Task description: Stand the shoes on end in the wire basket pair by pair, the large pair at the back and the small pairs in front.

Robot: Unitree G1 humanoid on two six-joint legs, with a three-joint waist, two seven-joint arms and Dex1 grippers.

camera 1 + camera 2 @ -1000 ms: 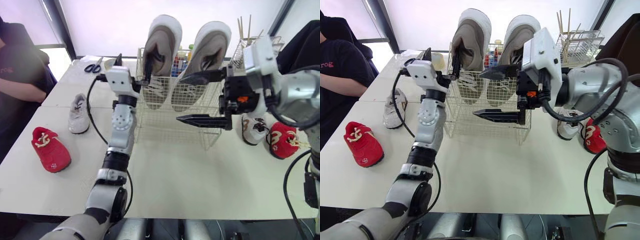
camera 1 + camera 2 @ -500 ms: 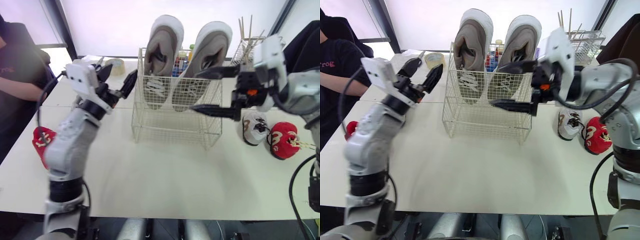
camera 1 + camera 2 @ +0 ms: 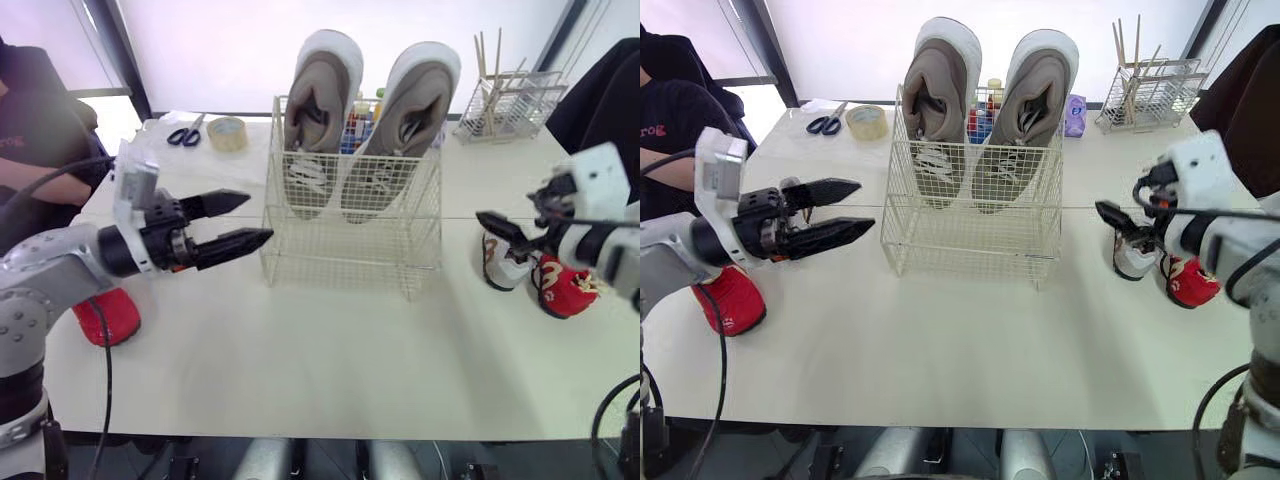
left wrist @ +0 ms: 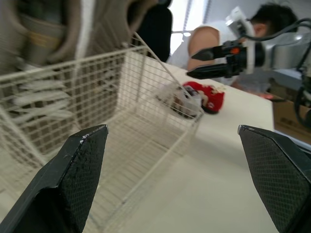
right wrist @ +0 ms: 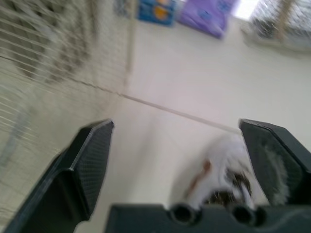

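The wire basket [image 3: 350, 215] stands mid-table with the large grey pair [image 3: 320, 90] upright along its back; its front half is bare. To the left of the basket hovers my left gripper [image 3: 256, 218], open and empty, pointing at the basket's left side. My right gripper [image 3: 1120, 225] is open just above the small white shoe [image 3: 503, 258], which lies beside a small red shoe [image 3: 563, 287] right of the basket. That white shoe [image 5: 228, 179] sits between the open fingers in the right wrist view. Another red shoe [image 3: 105, 318] lies at the left, partly behind my left arm.
Scissors [image 3: 183, 133] and a tape roll [image 3: 228, 132] lie at the back left. A wire rack with sticks [image 3: 500, 105] stands at the back right, a purple packet [image 3: 1073, 115] beside it. A person [image 3: 40, 130] sits at the table's left end.
My left gripper has pulled back from the basket's top and moved out to its left. My right gripper has swung right, away from the basket, down to the small white shoe.
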